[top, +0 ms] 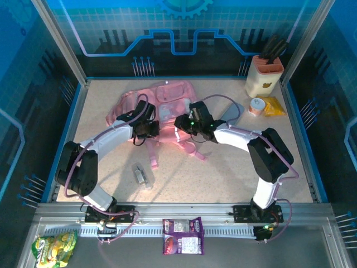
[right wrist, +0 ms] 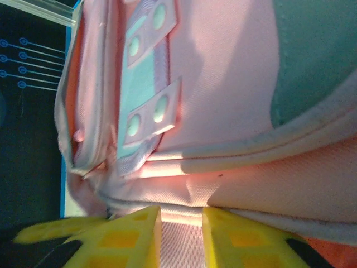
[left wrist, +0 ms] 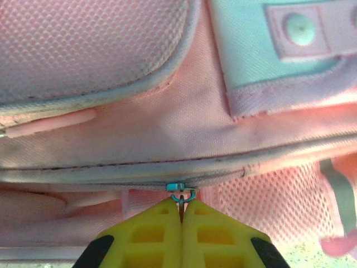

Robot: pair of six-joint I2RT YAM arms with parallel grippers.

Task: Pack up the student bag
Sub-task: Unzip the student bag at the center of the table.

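A: What is packed so far?

B: Nothing that can be seen. Nearest, the purple packet (top: 182, 235) and the green packet (top: 54, 247) lie on the front rail. A small clear case (top: 142, 176) lies on the table just beyond.

A: And the arms?

B: Both are at the student bag (top: 167, 97), mid-table, on its near edge. The left gripper (left wrist: 181, 205) is pinched closed on the zipper pull (left wrist: 182, 194). The right gripper (right wrist: 181, 215) has its jaws narrowly apart against the fabric, gripping nothing evident.

A: So opening comes first?

B: Likely, since the zip looks closed. Farther back lie the grey pouch (top: 231, 113), tape roll (top: 256, 107) and yellow packet (top: 274, 106).
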